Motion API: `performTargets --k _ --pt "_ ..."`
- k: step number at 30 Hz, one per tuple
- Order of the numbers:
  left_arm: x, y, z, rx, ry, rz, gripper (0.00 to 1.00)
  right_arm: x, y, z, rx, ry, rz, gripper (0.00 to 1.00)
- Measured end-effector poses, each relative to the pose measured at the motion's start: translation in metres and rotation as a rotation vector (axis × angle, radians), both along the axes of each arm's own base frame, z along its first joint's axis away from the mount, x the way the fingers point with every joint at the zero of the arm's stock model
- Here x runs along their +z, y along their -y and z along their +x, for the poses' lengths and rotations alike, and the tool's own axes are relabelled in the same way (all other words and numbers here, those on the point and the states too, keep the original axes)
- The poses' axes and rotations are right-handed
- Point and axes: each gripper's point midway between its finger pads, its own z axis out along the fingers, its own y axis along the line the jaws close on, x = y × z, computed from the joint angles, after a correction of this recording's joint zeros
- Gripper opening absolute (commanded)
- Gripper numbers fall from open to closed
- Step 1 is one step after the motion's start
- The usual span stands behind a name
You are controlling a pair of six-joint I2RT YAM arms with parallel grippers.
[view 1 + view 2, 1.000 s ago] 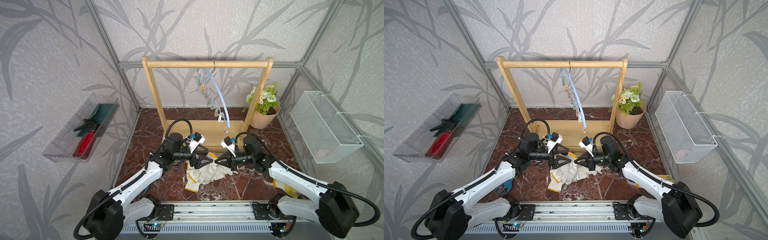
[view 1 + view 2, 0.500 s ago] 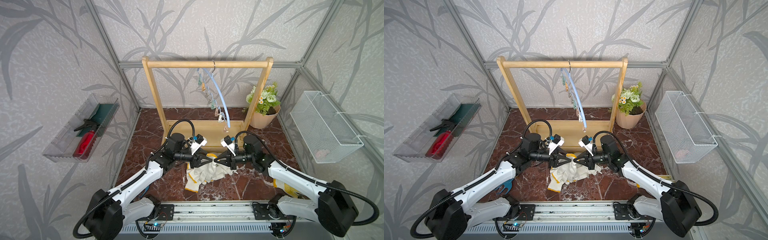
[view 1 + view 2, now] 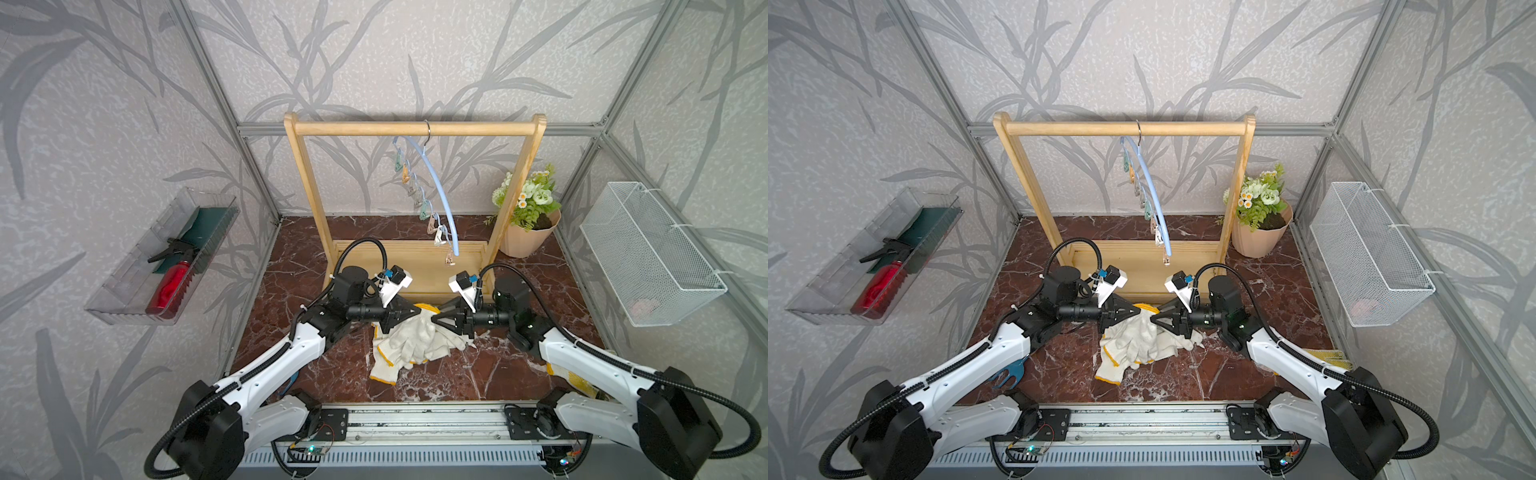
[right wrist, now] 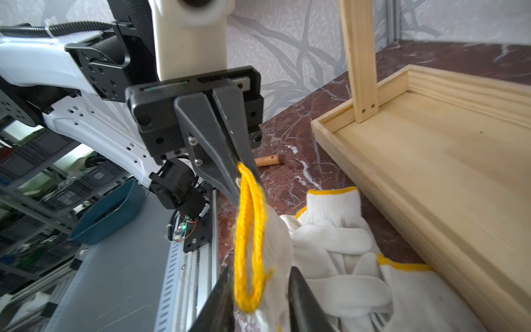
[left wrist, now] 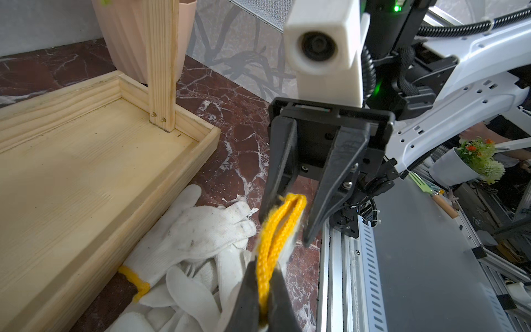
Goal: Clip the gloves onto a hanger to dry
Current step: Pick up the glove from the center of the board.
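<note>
Several white gloves (image 3: 411,345) (image 3: 1138,340) lie heaped on the marble floor in front of the wooden rack. One glove is lifted by its yellow cuff (image 5: 275,230) (image 4: 247,230), held between the two arms. My left gripper (image 3: 417,312) (image 5: 264,267) is shut on one end of that cuff. My right gripper (image 3: 434,319) (image 4: 260,270) faces it tip to tip. Its jaws stand open on either side of the cuff's other end without pinching it. The blue hanger (image 3: 436,195) (image 3: 1152,195) with its row of clips hangs bare from the rack's top bar.
The wooden rack (image 3: 415,129) has a shallow base tray (image 3: 415,270) just behind the gloves. A flower pot (image 3: 528,232) stands at the back right, with a wire basket (image 3: 648,257) on the right wall. A clear tray with a red spray bottle (image 3: 166,266) is on the left wall. A yellow-patterned glove (image 3: 577,380) lies under the right arm.
The left gripper shut on the glove's cuff. The right gripper, shut on the glove a second ago, has opened.
</note>
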Motion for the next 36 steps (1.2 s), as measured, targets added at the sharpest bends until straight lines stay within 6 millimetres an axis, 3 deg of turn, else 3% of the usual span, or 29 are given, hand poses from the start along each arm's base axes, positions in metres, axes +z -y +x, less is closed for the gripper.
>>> performTargets --k 4,8,17,36 --pt "0.014 0.000 -0.001 0.006 0.027 -0.035 0.00 -0.004 0.004 0.003 -0.042 -0.008 0.048 0.48" --pt "0.027 -0.001 -0.001 0.012 0.052 -0.069 0.00 0.009 0.000 0.009 -0.044 0.009 0.122 0.50" --pt "0.030 0.000 0.000 0.023 0.040 -0.082 0.00 0.031 -0.005 0.012 -0.023 0.043 0.216 0.50" --pt "0.032 0.001 0.006 0.046 0.036 -0.093 0.00 0.052 -0.010 0.013 -0.001 0.093 0.242 0.34"
